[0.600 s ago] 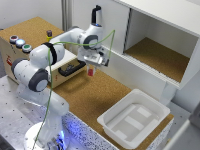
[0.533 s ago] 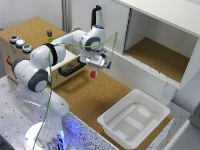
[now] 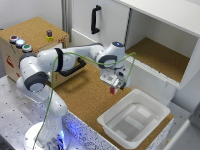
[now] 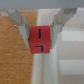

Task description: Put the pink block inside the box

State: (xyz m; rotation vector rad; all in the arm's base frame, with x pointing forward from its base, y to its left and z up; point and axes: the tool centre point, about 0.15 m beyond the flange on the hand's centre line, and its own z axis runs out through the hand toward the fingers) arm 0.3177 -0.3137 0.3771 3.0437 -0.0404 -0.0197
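A: How far has the task been brought?
B: The pink block point(image 4: 40, 39) is clamped in the tool point(image 3: 114, 89), held in the air by the near rim of the box point(image 3: 134, 119).
A: And what remains?
B: It must be carried over and released inside

Glossy white plastic box point(image 3: 134, 120) (ribbed), matt cork floor point(image 3: 90, 92)
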